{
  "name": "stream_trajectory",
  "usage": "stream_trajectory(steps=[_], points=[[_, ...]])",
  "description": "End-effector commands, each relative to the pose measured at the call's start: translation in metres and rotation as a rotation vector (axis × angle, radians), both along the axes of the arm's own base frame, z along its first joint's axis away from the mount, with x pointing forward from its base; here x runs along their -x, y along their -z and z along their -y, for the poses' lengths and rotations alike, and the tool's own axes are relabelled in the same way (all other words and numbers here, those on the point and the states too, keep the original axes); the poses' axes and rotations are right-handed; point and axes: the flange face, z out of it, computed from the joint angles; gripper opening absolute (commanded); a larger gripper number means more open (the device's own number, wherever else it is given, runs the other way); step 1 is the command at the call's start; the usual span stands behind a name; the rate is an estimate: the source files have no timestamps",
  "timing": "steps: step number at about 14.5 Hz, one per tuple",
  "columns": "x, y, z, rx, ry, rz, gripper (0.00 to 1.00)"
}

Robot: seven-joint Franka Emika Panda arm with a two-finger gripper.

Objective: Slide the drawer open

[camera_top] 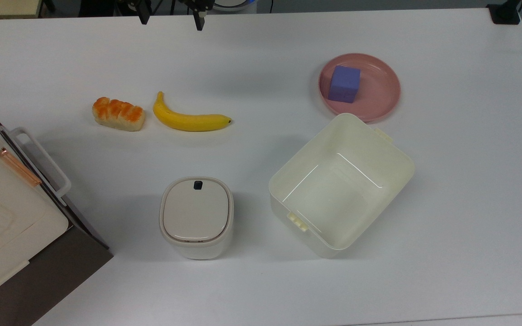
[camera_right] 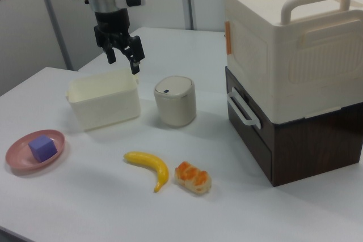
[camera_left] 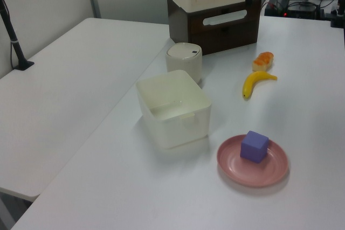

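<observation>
- Currently the claw [camera_right: 121, 52] hangs empty above the counter [camera_right: 85, 196], fingers apart.
- The drawer [camera_right: 249, 118] sits shut, well off toward the right view's right, its handle [camera_right: 241, 107] running near-to-far.

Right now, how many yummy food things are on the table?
2. A yellow banana lies near the middle of the table, and an orange-topped bread roll sits just beside it, on the top view's left. Nothing seems to be hidden in the open cream bin.

Top view looks straight down; left and right views look across the table [camera_top: 447, 181] from different angles.
</observation>
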Motion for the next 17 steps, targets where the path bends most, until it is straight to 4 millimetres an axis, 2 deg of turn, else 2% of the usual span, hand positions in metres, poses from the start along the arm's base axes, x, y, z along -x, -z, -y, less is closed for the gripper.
stream_trajectory(steps=[1,5,17], points=[[-0.002,-0.003,-0.011,0.002,-0.024,0.012,1.0],[-0.002,0.001,-0.023,-0.001,-0.033,0.001,1.0],[-0.003,0.002,-0.028,-0.015,-0.027,-0.001,1.0]])
